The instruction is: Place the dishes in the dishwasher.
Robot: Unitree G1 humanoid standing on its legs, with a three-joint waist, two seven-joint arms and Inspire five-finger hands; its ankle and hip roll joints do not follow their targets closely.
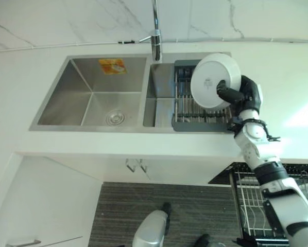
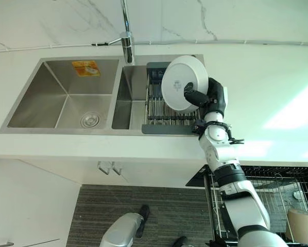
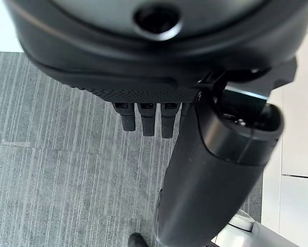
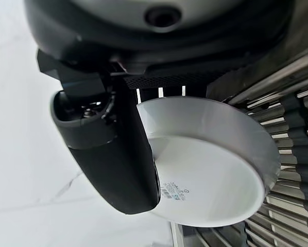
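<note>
A white plate [image 1: 211, 77] hangs tilted on edge above the dark dish rack [image 1: 195, 114] that sits in the right basin of the sink. My right hand [image 1: 242, 95] is shut on the plate's right rim; in the right wrist view its thumb [image 4: 118, 159] presses the plate's underside [image 4: 210, 175] and the fingers are behind it. The pulled-out wire dishwasher rack [image 2: 277, 198] shows at lower right, below the counter, with a beige cup [image 2: 300, 224] standing in it. My left hand [image 3: 146, 118] hangs low over the grey floor with relaxed fingers, holding nothing.
The steel double sink has a left basin [image 1: 92, 98] with a yellow sticker [image 1: 112, 66] on its back wall. A faucet [image 1: 155, 36] rises between the basins. White counter [image 1: 288, 92] surrounds the sink, and a grey striped floor [image 1: 159, 195] lies below.
</note>
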